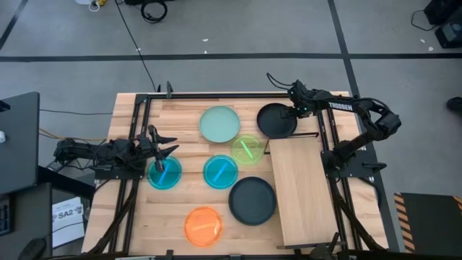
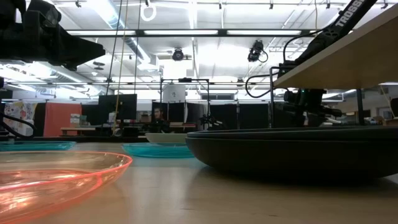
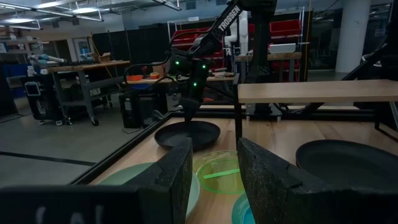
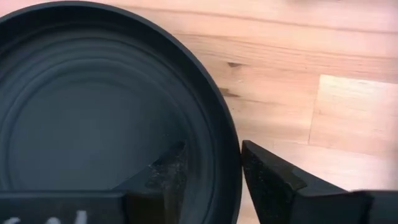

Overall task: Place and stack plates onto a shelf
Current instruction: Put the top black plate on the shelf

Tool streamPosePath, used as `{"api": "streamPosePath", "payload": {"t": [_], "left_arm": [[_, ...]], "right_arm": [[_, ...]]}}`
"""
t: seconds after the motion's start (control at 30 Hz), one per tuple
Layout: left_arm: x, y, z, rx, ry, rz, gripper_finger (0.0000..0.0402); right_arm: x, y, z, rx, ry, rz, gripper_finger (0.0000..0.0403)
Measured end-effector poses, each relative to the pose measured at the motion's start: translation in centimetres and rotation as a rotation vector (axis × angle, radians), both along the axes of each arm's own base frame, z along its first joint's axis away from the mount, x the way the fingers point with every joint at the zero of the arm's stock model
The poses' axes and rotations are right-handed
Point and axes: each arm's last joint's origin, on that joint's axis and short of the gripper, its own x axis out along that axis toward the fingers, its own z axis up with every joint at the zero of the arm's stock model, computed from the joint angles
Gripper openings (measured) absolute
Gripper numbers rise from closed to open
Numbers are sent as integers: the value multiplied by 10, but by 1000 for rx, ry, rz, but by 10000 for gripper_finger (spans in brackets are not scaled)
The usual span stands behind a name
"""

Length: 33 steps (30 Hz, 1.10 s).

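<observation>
My right gripper (image 1: pixel 294 113) points down at the right-hand rim of the far black plate (image 1: pixel 275 120), which lies flat on the tabletop. It is open, with one finger inside the plate and one outside (image 4: pixel 214 169). My left gripper (image 1: pixel 163 149) is open (image 3: pixel 214 177), held level over the far edge of a cyan plate (image 1: pixel 164 174). Lying flat on the table are the mint plate (image 1: pixel 219 124), lime plate (image 1: pixel 247 149), second cyan plate (image 1: pixel 220 171), near black plate (image 1: pixel 253 201) and orange plate (image 1: pixel 203 225). The shelf (image 1: pixel 299 191) stands raised on the right. My right gripper comes from above with its fingers on either side of the far black plate's rim (image 4: pixel 227 155), on the right-hand side. The inner finger (image 4: pixel 168 171) is over the plate's floor and the outer finger (image 4: pixel 267 177) over bare wood. Whether either finger touches the rim, I cannot tell.
The shelf board (image 2: pixel 348 56) sits above the table on dark legs, its far end close to the far black plate. Black frame rails (image 1: pixel 137 144) run along both sides of the tabletop. Bare wood (image 1: pixel 144 224) shows at the near left corner.
</observation>
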Motion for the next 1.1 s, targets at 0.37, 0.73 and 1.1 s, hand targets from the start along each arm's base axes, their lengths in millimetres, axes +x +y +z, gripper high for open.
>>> {"api": "streamPosePath", "payload": {"t": [0.37,0.73,1.1], "left_arm": [[0,0,0,0,0,0,137],[0,0,0,0,0,0,137],[0,0,0,0,0,0,137]], "right_arm": [[0,0,0,0,0,0,70],[0,0,0,-1,-2,-1,7],[0,0,0,-1,-2,-1,5]]}}
